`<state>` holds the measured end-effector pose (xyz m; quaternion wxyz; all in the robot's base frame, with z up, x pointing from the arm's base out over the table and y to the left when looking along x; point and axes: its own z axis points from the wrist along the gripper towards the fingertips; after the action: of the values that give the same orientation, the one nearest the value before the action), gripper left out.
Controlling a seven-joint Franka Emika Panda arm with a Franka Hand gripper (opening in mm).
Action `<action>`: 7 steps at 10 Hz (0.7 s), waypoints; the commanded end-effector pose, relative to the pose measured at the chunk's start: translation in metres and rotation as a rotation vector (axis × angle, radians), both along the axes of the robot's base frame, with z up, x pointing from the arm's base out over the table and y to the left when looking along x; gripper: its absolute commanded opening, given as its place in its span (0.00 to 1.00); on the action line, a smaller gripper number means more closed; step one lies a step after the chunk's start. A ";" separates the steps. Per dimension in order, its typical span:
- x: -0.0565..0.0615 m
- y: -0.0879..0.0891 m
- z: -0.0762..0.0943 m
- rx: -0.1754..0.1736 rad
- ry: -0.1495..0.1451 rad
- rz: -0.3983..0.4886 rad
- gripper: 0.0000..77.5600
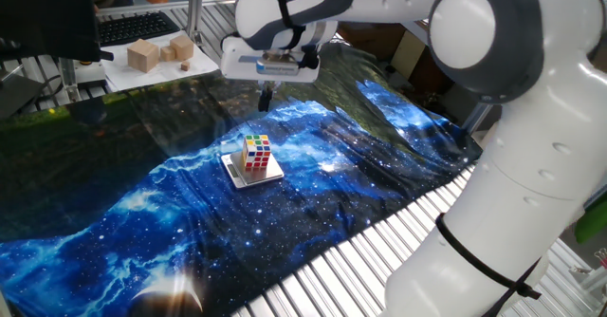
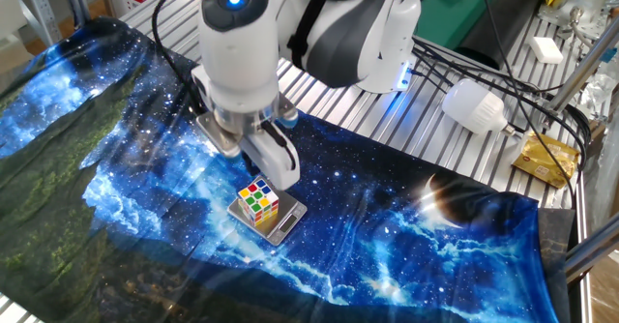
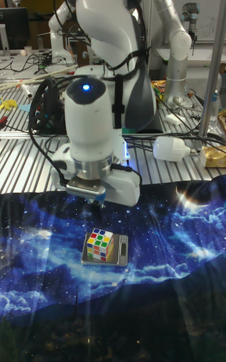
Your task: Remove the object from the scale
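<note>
The puzzle cube (image 1: 256,153) sits on the scale (image 1: 269,176), near one side of the thin silver plate, in the middle of the blue space cloth (image 1: 379,194) on the table. The cube looks small, light and hard. Its sticker faces look smooth, so it could slip. I think the best hold is on two flat sides that face away from each other, about halfway up. The scale is thin and may slide on the soft cloth if it gets bumped.

The gripper (image 1: 266,96) hangs above the cloth, near the cube but not touching it. Its fingers look close together and hold nothing.

There is one cube and one scale. Four plain wooden blocks (image 1: 144,56) sit far off on a white tray (image 1: 201,65).
</note>
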<state>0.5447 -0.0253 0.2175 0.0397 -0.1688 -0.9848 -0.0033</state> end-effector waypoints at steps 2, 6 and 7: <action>0.013 0.003 -0.038 0.002 -0.014 0.022 0.00; 0.010 0.004 -0.055 0.004 -0.019 0.026 0.00; 0.009 0.004 -0.059 0.005 -0.019 0.025 0.00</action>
<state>0.5549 -0.0221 0.1616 0.0322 -0.1561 -0.9872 -0.0057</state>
